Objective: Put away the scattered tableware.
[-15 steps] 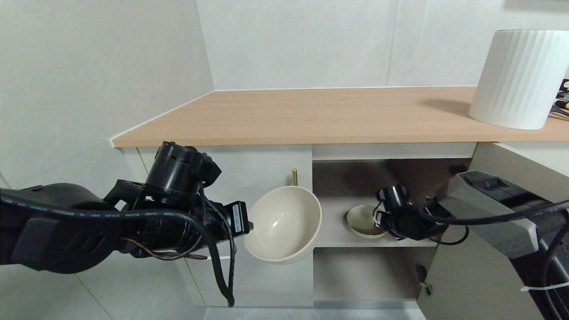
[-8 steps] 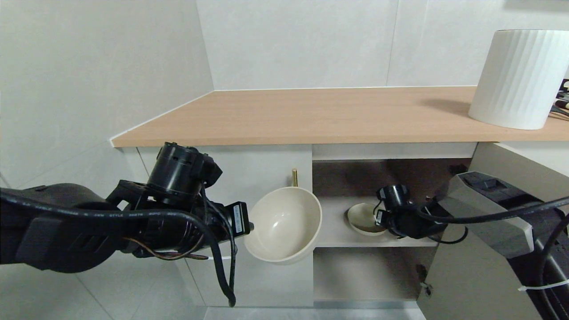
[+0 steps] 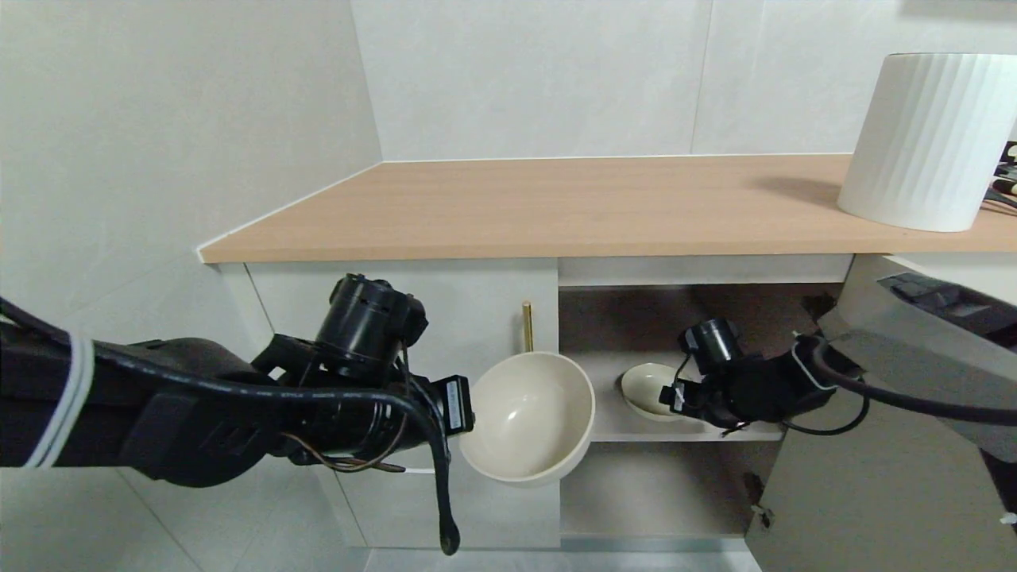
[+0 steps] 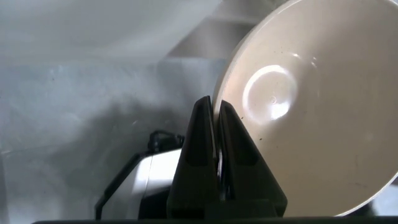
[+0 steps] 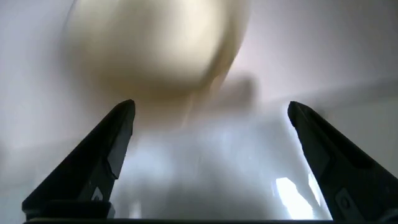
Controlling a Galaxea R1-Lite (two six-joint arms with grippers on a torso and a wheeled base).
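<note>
Left gripper (image 3: 470, 407), clenched on the bowl (image 3: 531, 415) rim, had neared the shelf (image 3: 608, 405); right gripper (image 3: 674, 395), released, hung just before the dish (image 3: 645, 388). Bowl needed level entry beside it

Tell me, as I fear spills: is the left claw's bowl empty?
Empty: the bowl, held roughly upright by the left claw, shows a bare, glossy inside.
</note>
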